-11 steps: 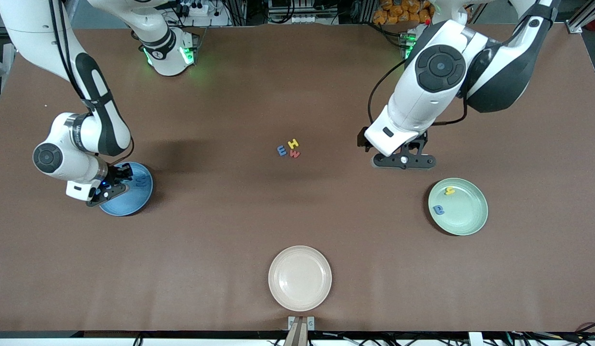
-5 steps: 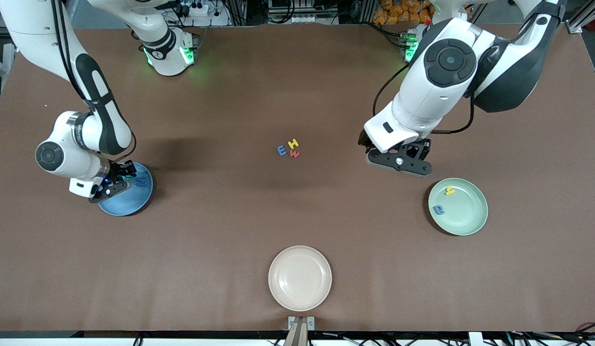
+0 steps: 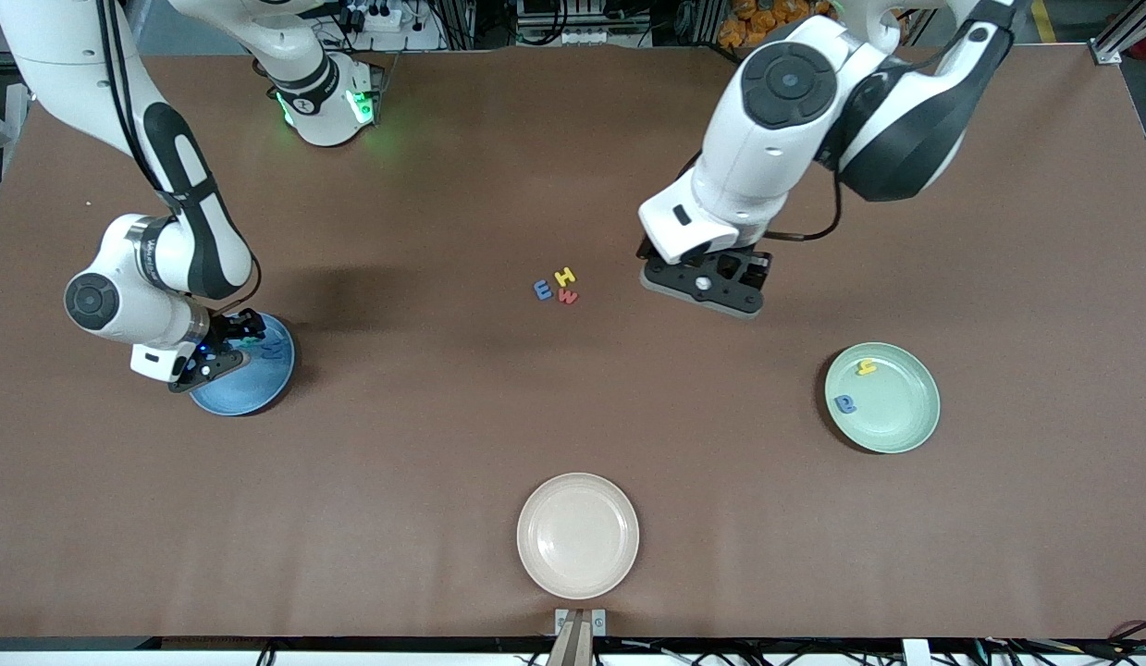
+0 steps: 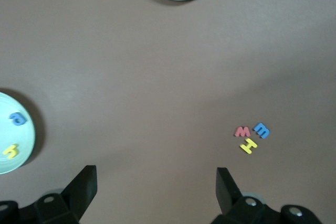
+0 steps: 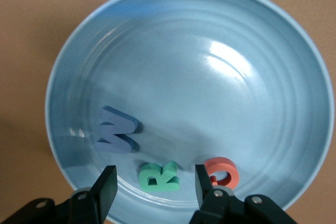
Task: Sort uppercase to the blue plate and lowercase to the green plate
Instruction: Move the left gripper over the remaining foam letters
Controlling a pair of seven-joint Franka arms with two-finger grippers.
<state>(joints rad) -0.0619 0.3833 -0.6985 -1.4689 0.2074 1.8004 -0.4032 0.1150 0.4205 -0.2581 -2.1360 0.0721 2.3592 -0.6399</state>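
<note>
My right gripper (image 5: 155, 179) hangs open low over the blue plate (image 5: 210, 87), its fingers either side of the green R (image 5: 159, 176), which lies flat on the plate. The blue W (image 5: 116, 136) and red Q (image 5: 222, 172) lie beside it. In the table's middle the yellow H (image 3: 564, 276), blue E (image 3: 542, 289) and red m (image 3: 567, 297) sit clustered. My left gripper (image 3: 702, 287) hovers open and empty over bare table beside that cluster, toward the left arm's end. The green plate (image 3: 896, 416) holds the yellow h (image 3: 867, 367) and blue a (image 3: 844, 403).
A cream-white plate (image 3: 577, 535) with nothing on it sits near the table's front edge, nearer the front camera than the letter cluster. The blue plate (image 3: 258, 388) is at the right arm's end, the green plate at the left arm's end.
My right gripper's jaws have spread, leaving the green R on the blue plate. My left arm has swung from near the green plate toward the letters in the middle.
</note>
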